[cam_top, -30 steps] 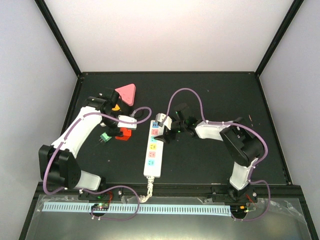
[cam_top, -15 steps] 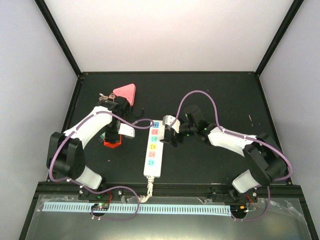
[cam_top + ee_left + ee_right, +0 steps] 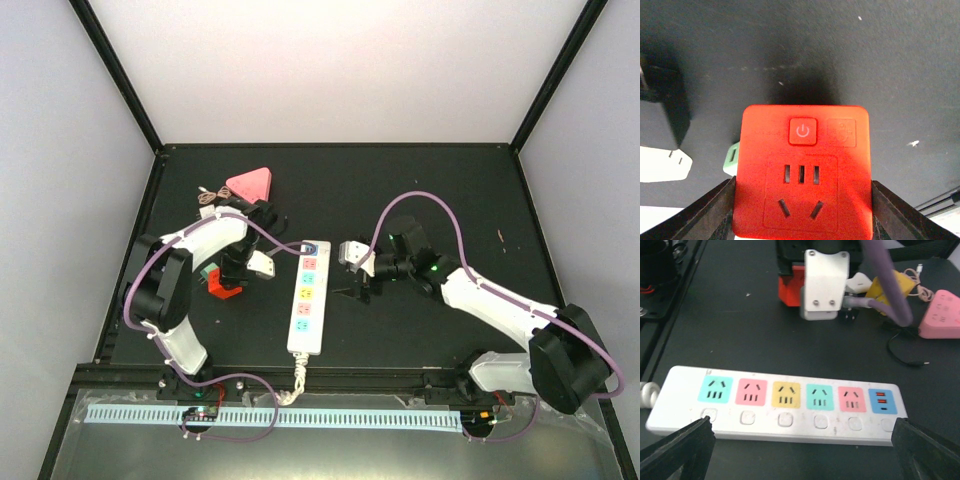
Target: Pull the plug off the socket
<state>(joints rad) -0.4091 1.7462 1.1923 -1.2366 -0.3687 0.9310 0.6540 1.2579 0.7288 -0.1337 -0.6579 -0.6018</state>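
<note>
The socket (image 3: 307, 300) is a long white power strip with pastel outlet faces, lying lengthwise mid-table; all its outlets (image 3: 780, 415) are bare. The plug (image 3: 224, 287) is a red cube with a power button and its own outlet face (image 3: 805, 175), sitting left of the strip and apart from it. My left gripper (image 3: 802, 210) is shut on the plug, a black finger (image 3: 705, 215) pressed against each side. My right gripper (image 3: 352, 275) hovers just right of the strip, open wide and holding nothing (image 3: 802, 450).
A pink triangular power strip (image 3: 250, 185) lies at the back left with loose cables. A pale green adapter (image 3: 731, 160) and a black charger (image 3: 662, 120) lie close by the plug. A thin black cable (image 3: 905, 352) trails near the strip's far end.
My left gripper has carried the red plug leftward and nearer, away from the strip. My right gripper has drawn back to the right, off the strip's far end.
</note>
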